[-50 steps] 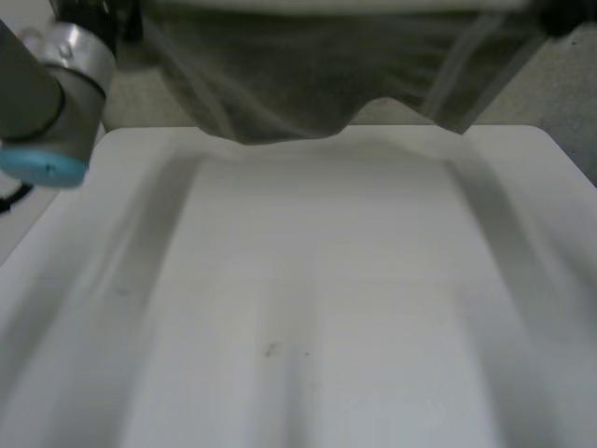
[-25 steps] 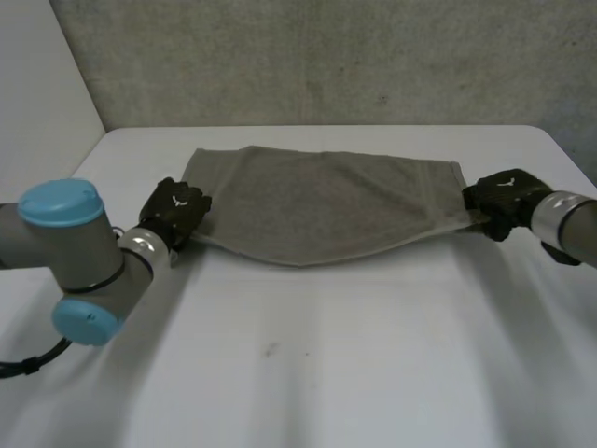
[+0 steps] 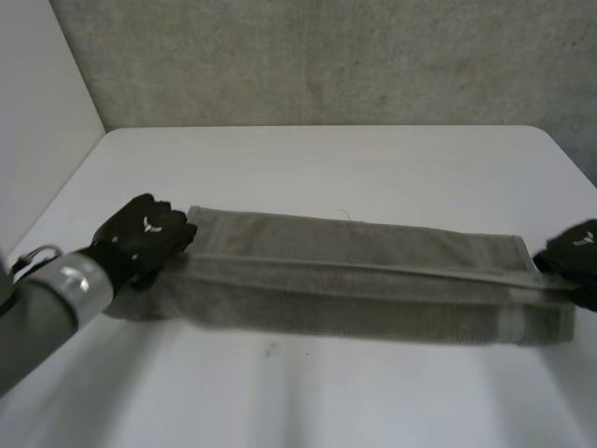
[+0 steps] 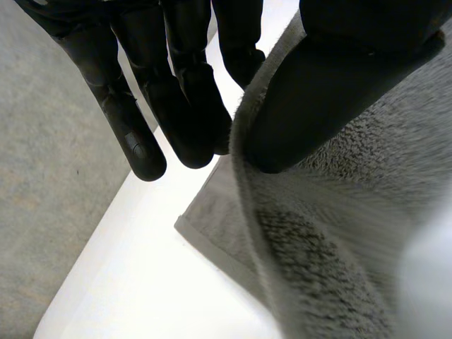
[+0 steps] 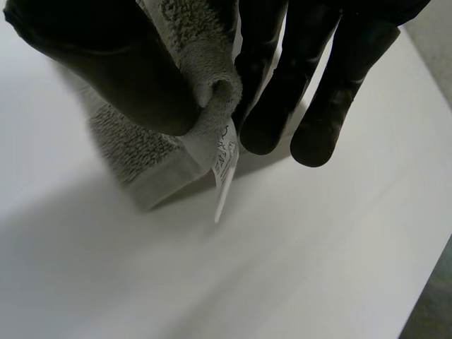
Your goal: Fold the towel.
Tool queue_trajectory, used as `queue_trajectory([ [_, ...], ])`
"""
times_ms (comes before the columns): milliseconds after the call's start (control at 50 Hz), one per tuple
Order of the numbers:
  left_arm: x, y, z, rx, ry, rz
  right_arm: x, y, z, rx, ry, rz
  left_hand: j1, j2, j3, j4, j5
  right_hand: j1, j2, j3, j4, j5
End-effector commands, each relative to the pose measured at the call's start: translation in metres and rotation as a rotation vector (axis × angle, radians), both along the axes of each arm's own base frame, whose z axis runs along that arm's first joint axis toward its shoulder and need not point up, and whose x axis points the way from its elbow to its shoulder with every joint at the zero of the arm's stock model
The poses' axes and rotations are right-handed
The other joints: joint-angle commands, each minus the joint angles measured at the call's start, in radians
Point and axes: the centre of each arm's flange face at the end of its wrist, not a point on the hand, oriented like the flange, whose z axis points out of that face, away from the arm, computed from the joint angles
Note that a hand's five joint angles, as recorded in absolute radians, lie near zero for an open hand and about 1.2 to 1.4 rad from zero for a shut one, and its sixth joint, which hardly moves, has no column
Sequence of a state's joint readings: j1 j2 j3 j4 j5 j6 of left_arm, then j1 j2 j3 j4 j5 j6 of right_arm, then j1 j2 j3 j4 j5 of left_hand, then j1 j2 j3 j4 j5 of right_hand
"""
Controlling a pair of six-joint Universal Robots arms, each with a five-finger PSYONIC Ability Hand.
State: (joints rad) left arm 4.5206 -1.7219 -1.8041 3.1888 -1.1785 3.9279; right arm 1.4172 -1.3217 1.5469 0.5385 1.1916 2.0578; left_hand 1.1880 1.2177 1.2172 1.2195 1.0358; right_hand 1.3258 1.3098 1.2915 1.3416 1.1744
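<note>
A grey towel (image 3: 354,275) lies across the white table (image 3: 326,163) as a long strip, its upper layer folded over the lower one. My left hand (image 3: 140,241) is at the strip's left end. In the left wrist view the towel (image 4: 339,219) has its edge pinched between the thumb and fingers of my left hand (image 4: 176,106), with a lower corner lying flat beneath. My right hand (image 3: 574,257) is at the right end. There the towel (image 5: 187,42) is pinched between the thumb and fingers of my right hand (image 5: 282,85), and a white label (image 5: 224,166) hangs from it.
A grey wall (image 3: 326,56) rises behind the table's far edge. Bare tabletop lies beyond the towel and in front of it. The table's right edge runs close to my right hand.
The towel was held up spread between both hands. Both hands have since come down and toward the near side, laying it as a folded strip on the table.
</note>
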Motion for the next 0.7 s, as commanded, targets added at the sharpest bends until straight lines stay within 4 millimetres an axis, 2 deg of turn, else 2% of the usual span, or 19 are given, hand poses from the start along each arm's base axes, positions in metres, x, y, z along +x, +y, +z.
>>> queue_trajectory([
  [20, -0.030, -0.062, -0.025, -0.015, -0.037, 0.003, 0.032, -0.044, -0.027, 0.012, -0.093, -0.010, 0.208, 0.179, 0.179, 0.177, 0.186, 0.070, 0.087, 0.105, 0.055, 0.047],
  [60, -0.043, -0.086, -0.032, -0.046, -0.033, -0.003, 0.034, -0.066, -0.040, 0.004, -0.102, -0.057, 0.208, 0.179, 0.179, 0.177, 0.186, 0.070, 0.087, 0.105, 0.055, 0.047],
  [80, -0.043, -0.086, -0.032, -0.046, -0.033, -0.003, 0.034, -0.066, -0.040, 0.004, -0.102, -0.058, 0.208, 0.179, 0.179, 0.177, 0.186, 0.070, 0.087, 0.105, 0.055, 0.047],
  [120, -0.056, -0.106, -0.043, -0.062, -0.028, -0.016, 0.041, -0.086, -0.051, -0.037, -0.103, -0.087, 0.208, 0.179, 0.179, 0.177, 0.186, 0.070, 0.087, 0.105, 0.055, 0.047],
  [180, -0.066, -0.113, -0.049, -0.074, -0.025, -0.029, 0.046, -0.095, -0.054, -0.064, -0.105, -0.093, 0.208, 0.179, 0.179, 0.177, 0.186, 0.070, 0.087, 0.105, 0.055, 0.047],
  [220, -0.081, -0.127, -0.061, -0.097, -0.024, -0.037, 0.051, -0.110, -0.062, -0.105, -0.116, -0.110, 0.208, 0.179, 0.179, 0.177, 0.186, 0.070, 0.087, 0.105, 0.055, 0.047],
  [240, -0.081, -0.127, -0.061, -0.097, -0.024, -0.037, 0.051, -0.110, -0.062, -0.106, -0.116, -0.110, 0.208, 0.179, 0.179, 0.177, 0.186, 0.070, 0.087, 0.105, 0.055, 0.047],
  [280, -0.086, -0.141, -0.073, -0.095, -0.034, -0.013, 0.055, -0.122, -0.067, -0.145, -0.133, -0.129, 0.208, 0.179, 0.179, 0.177, 0.186, 0.070, 0.087, 0.105, 0.055, 0.047],
  [440, -0.091, -0.160, -0.093, -0.061, -0.060, 0.018, 0.066, -0.140, -0.077, -0.197, -0.124, -0.142, 0.208, 0.179, 0.179, 0.177, 0.186, 0.070, 0.087, 0.105, 0.055, 0.047],
  [700, -0.095, -0.168, -0.087, -0.099, -0.047, 0.021, 0.065, -0.144, -0.081, -0.201, -0.108, -0.157, 0.208, 0.179, 0.179, 0.177, 0.186, 0.070, 0.087, 0.105, 0.055, 0.047],
])
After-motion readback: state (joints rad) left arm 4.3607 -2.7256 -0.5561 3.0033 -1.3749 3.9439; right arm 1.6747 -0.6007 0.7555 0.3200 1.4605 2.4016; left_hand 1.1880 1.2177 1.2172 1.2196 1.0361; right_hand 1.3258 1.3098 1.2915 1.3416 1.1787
